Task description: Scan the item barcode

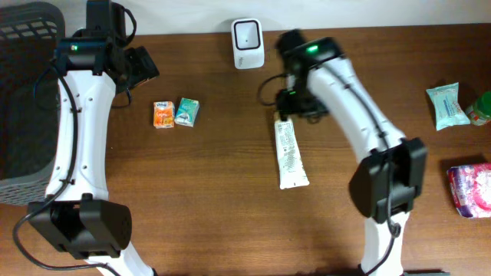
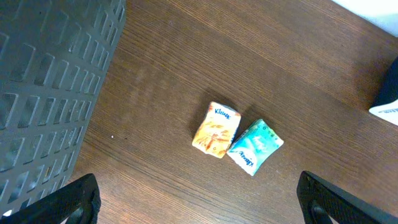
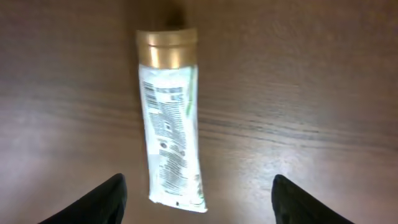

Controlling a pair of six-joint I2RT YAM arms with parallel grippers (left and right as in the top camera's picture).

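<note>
One tube [image 1: 291,156], one scanner [image 1: 248,43], one basket [image 1: 19,115], two small tissue packs [image 1: 163,115] [image 1: 186,112], one wipes pack [image 1: 447,105], one pink pack [image 1: 470,189]

Left arm [image 1: 77,130] runs up the left side, wrist turned toward centre. Left gripper [image 2: 208,202] spread wide, its fingers [image 2: 78,199] dark at the lower corners of the wrist view. Right arm [image 1: 360,115] stretches diagonally from its base to upper centre. Right gripper [image 3: 200,199] points down, jaws apart; tips cropped, so exact gap unclear.
</note>
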